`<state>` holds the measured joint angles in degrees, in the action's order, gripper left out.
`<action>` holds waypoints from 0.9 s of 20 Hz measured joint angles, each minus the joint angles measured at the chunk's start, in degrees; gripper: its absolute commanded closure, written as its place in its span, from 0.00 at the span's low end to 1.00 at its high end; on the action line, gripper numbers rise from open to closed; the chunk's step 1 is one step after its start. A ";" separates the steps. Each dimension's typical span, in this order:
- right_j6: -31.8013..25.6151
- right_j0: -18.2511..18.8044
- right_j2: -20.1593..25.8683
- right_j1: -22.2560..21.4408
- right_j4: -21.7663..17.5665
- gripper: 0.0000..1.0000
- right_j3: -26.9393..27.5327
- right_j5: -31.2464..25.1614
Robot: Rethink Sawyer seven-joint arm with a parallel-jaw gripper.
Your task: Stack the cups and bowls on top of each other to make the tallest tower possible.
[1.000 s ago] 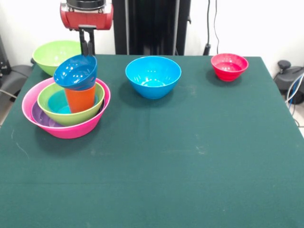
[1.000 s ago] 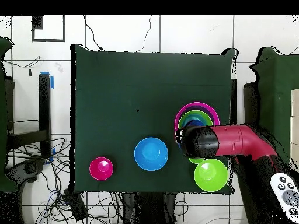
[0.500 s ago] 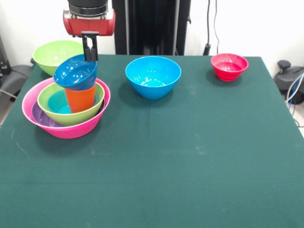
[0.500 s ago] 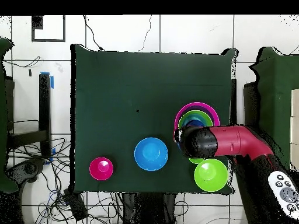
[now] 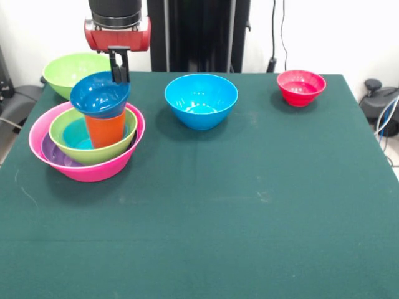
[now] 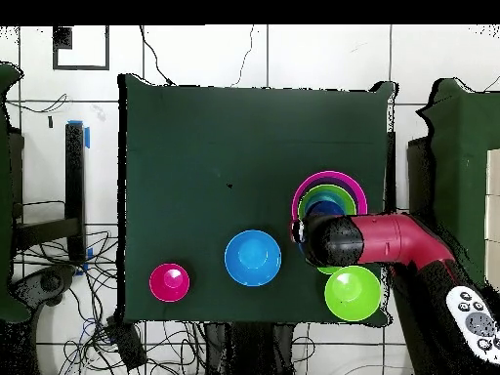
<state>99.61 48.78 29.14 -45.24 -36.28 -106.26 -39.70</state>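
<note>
on the orange cup (image 5: 105,129) in the pink bowl (image 5: 47,124), the gripper (image 5: 118,76) pushes down on the small blue bowl's (image 5: 98,95) far rim, apparently levelling it.

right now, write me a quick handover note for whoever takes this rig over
Gripper: above the far rim of the dark blue bowl; shut, and pushing down on the rim.
Tower, at the table's edge: pink bowl as base, purple bowl in it, lime green bowl above, a teal bowl inside that, orange cup standing in the middle, dark blue bowl resting on the cup.
Loose: light blue bowl, red bowl, second lime green bowl behind the tower.
Left: add the three loose bowls.
</note>
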 measured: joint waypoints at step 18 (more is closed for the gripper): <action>0.00 -1.57 -1.99 0.87 -0.02 1.00 0.01 3.62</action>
<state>99.61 47.21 27.14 -44.37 -36.30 -106.25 -36.08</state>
